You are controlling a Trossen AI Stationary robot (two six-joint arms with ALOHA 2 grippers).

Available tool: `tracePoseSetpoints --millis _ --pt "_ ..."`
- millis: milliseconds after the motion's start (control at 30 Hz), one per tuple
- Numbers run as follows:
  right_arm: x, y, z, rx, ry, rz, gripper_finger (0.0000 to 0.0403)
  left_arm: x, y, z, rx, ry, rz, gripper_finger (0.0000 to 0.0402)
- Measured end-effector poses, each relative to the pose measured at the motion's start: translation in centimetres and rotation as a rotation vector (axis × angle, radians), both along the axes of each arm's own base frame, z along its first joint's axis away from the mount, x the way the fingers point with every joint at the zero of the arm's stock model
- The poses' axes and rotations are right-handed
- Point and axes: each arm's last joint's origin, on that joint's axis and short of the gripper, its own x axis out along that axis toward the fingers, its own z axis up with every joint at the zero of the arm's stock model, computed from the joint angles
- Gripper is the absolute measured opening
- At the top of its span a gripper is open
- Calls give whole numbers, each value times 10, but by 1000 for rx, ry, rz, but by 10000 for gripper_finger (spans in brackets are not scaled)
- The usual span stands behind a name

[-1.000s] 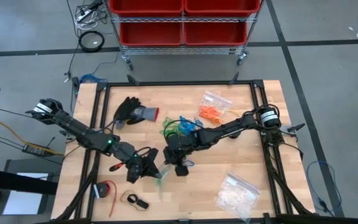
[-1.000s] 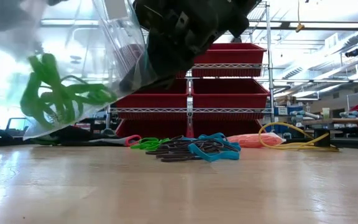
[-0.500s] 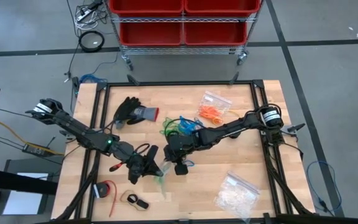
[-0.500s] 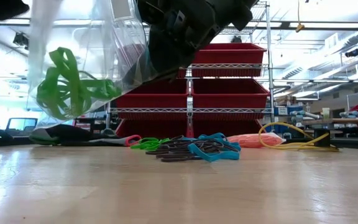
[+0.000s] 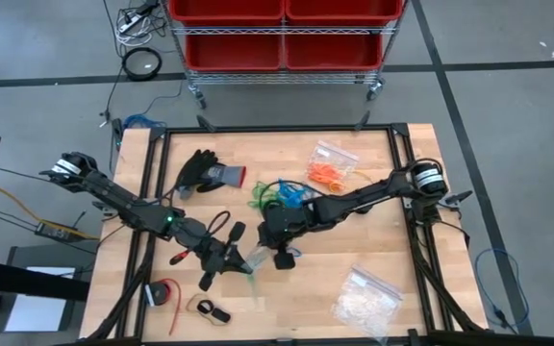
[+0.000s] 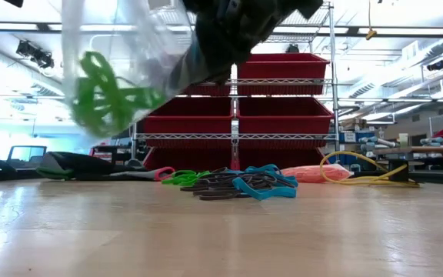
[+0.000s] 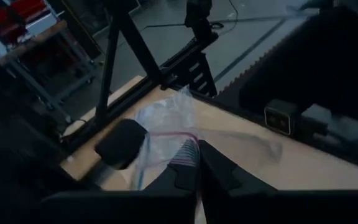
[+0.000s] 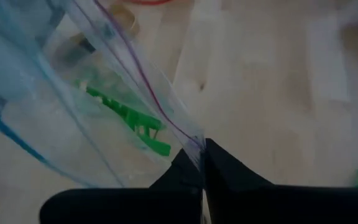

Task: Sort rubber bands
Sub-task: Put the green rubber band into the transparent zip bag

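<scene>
The right claw (image 5: pixel 258 256) and the left claw (image 5: pixel 241 261) are each pinching, fingers together, an edge of a clear zip bag (image 6: pixel 121 69), holding it up above the bench (image 5: pixel 354 240) near its front middle. Green rubber bands (image 6: pixel 106 100) are sitting inside that lifted bag. A loose pile of green, black and blue rubber bands (image 6: pixel 233 181) is lying on the bench farther back.

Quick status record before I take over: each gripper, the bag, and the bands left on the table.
left gripper: shut on clear bag, near the table's front middle
right gripper: shut on the same bag's edge
clear bag: held off the table between both grippers, green rubber bands inside
loose pile: green, black and blue bands on the wood, unsorted
orange bands: in a separate bag farther back
</scene>
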Motion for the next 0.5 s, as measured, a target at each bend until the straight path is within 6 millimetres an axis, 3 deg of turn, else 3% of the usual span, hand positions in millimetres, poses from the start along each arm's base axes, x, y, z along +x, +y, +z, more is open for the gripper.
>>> tracePoseSetpoints --millis 233,500 --pt "-13 -1 28 -2 -43 -9 0 0 0 1 -66 21 16 15" --pt "-16 3 34 18 -51 -13 0 2 4 4 -129 30 137 15"
